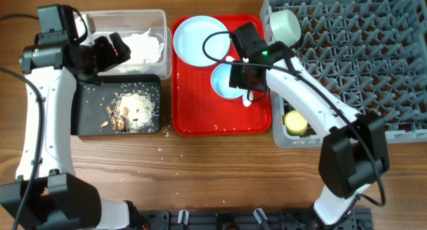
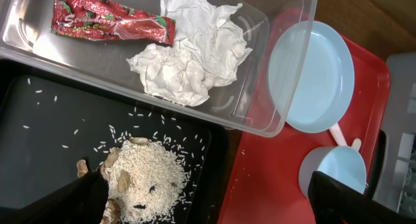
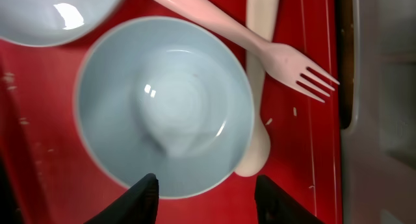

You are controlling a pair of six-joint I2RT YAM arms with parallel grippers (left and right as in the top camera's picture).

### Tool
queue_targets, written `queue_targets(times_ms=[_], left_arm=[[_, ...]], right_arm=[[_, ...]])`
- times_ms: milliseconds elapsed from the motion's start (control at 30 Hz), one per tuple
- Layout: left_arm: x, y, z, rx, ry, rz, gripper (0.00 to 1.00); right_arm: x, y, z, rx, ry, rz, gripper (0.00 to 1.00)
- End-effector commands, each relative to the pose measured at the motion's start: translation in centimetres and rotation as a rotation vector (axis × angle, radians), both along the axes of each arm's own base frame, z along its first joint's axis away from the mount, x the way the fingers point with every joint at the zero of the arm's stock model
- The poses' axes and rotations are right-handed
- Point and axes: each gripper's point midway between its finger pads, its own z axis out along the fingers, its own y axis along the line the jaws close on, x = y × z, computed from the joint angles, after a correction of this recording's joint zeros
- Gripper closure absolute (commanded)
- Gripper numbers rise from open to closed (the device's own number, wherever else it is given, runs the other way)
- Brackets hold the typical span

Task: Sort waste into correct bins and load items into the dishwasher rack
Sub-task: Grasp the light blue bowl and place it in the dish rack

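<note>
The pale blue bowl [image 3: 162, 104] sits on the red tray, with the white fork [image 3: 260, 45] and spoon [image 3: 257, 113] beside it. My right gripper [image 3: 205, 198] is open just above the bowl's near rim. The pale blue plate [image 1: 199, 38] lies at the tray's back. The clear tub [image 2: 273, 55] holds the red wrapper [image 2: 110, 23] and white tissue [image 2: 192, 55]. The black tray [image 2: 39, 139] holds rice and brown scraps [image 2: 146, 178]. My left gripper [image 2: 208, 208] is open and empty above the front of the clear tub. The pale green bowl [image 1: 285, 25] and yellow cup [image 1: 295, 123] are in the grey rack [image 1: 360, 57].
The flat red serving tray [image 1: 220, 117] lies between the bins and the rack. Loose grains [image 1: 163, 149] are scattered on the wooden table in front of the black tray. The right arm reaches across the rack's left edge.
</note>
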Motion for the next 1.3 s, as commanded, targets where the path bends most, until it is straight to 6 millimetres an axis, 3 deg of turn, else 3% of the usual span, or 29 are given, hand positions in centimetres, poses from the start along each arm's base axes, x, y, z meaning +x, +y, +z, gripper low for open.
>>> queue_targets(times_ms=[0,67,233,333,433,467,533,600,633,667,800,867,900,1033,1133,1267], left_arm=[[0.0,0.1,0.7,0.008,-0.021,-0.009,0.0],[0.0,0.1,0.7,0.008,-0.021,-0.009,0.0],[0.0,0.1,0.7,0.008,-0.021,-0.009,0.0],[0.0,0.1,0.7,0.008,-0.021,-0.009,0.0],[0.0,0.1,0.7,0.008,-0.021,-0.009,0.0],[0.0,0.1,0.7,0.008,-0.021,-0.009,0.0],[0.0,0.1,0.7,0.008,-0.021,-0.009,0.0],[0.0,0.1,0.7,0.009,-0.021,-0.009,0.0],[0.0,0.1,0.7,0.008,-0.021,-0.009,0.0],[0.0,0.1,0.7,0.008,-0.021,-0.009,0.0],[0.0,0.1,0.6,0.009,-0.021,-0.009,0.0],[0.0,0.1,0.7,0.008,-0.021,-0.009,0.0],[0.0,0.1,0.7,0.009,-0.021,-0.009,0.0],[0.0,0.1,0.7,0.008,-0.021,-0.009,0.0],[0.0,0.1,0.7,0.008,-0.021,-0.009,0.0],[0.0,0.1,0.7,0.008,-0.021,-0.009,0.0]], right_arm=[[-0.6,-1.2,-4.9,-0.09,0.087,-0.036,0.56],[-0.7,-1.4,-6.2,-0.105,0.112,-0.037,0.62],[-0.2,-1.2,-6.2,-0.098,0.093,-0.036,0.95],[0.2,-1.0,-6.1,-0.092,0.078,-0.028,0.96],[1.4,0.2,-2.5,-0.041,0.003,0.053,0.96],[2.0,0.5,-0.1,-0.018,-0.048,0.081,0.96],[3.3,-0.1,7.3,0.018,-0.218,0.105,0.96],[3.5,-3.6,13.8,-0.027,-0.384,0.03,0.96],[3.2,-6.4,16.6,-0.094,-0.457,-0.038,0.96],[2.2,-10.5,19.6,-0.212,-0.532,-0.143,0.96],[-2.2,-21.5,25.1,-0.672,-0.606,-0.422,0.96],[-3.3,-24.0,25.1,-0.845,-0.543,-0.439,0.96],[-3.1,-24.2,24.2,-0.885,-0.5,-0.39,0.96],[-0.7,-23.6,20.2,-1.031,-0.339,-0.195,0.96],[1.6,-23.7,18.7,-1.201,-0.257,-0.089,0.96],[4.3,-22.8,15.8,-1.266,-0.188,0.029,0.96]])
